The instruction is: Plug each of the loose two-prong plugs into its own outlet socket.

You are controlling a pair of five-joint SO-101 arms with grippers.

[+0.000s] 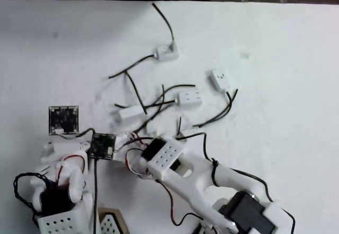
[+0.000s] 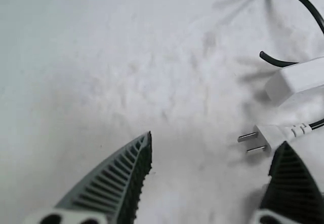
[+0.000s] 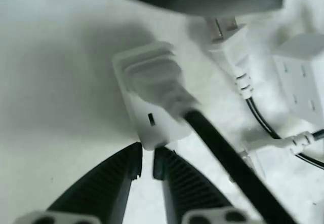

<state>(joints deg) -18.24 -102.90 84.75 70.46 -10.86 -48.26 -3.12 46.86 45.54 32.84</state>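
The plug [image 2: 263, 135] looks light to us, a hard moulded body on a springy cord [image 2: 317, 124]. We judge it would skid on the table [image 2: 101, 57] if nudged, and the cord may tug it round. The two thin prongs are best left bare, so we would take it across the flat sides of the body, behind the prongs.

It lies flat with its prongs pointing into the gap of the left gripper [image 2: 216, 138]; its body is just beside one finger [image 2: 291, 178], apart from it as far as we can tell; a socket [image 2: 298, 79] lies near, beyond that same finger. The left jaws are spread wide and grip nothing.

At the right gripper [image 3: 148, 160] the jaws stand almost together, with a thin slit between them, pinching nothing that we can see. Straight ahead of the tips, just beside them, is the end of a second socket [image 3: 147, 117] with a seated plug [image 3: 157, 79] — a stiff, blocky pair that we expect would slide rather than bend if pushed; whether the tips touch it we cannot tell.
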